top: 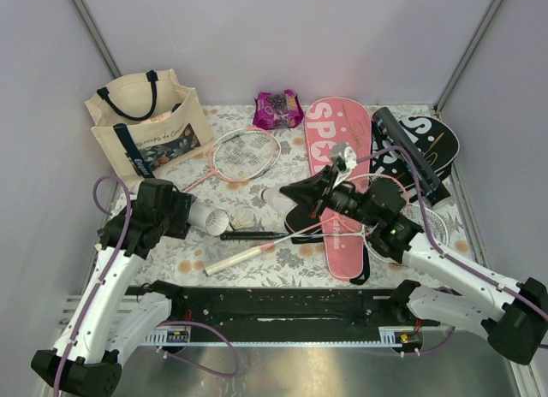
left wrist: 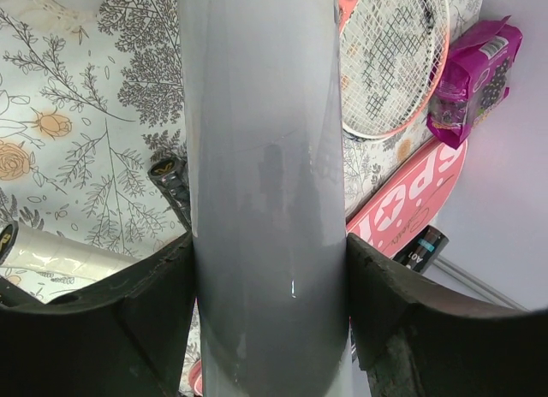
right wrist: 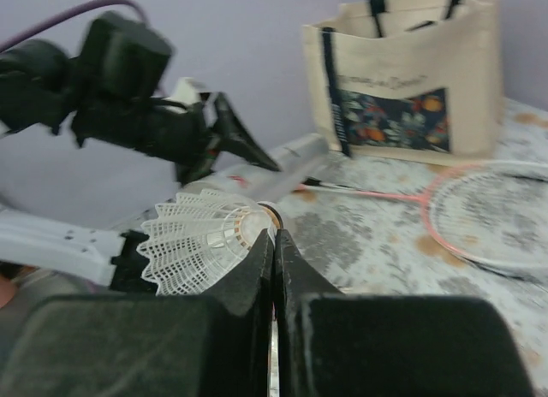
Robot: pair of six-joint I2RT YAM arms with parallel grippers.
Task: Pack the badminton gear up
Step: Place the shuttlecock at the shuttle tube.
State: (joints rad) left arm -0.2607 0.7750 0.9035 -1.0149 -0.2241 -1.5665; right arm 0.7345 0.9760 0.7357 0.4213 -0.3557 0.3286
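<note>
My left gripper (top: 190, 216) is shut on a long white tube (top: 210, 219), which fills the space between its fingers in the left wrist view (left wrist: 265, 200). My right gripper (top: 289, 195) is shut on a white shuttlecock (top: 272, 197), pinched at the jaw tips in the right wrist view (right wrist: 201, 239), just in front of the tube (right wrist: 282, 157). A second shuttlecock (top: 244, 217) lies by the tube's open end. A pink racket (top: 244, 153), a pink cover (top: 338, 157), a black cover (top: 424, 140) with a black tube (top: 409, 153) on it, and a dark racket (top: 257, 235) lie on the cloth.
The cream tote (top: 145, 127) stands at the back left. A purple-pink snack packet (top: 278, 109) lies at the back. Another racket head (top: 428, 222) lies under my right arm. A white-handled shaft (top: 235, 260) lies near the front. Grey walls close in the sides.
</note>
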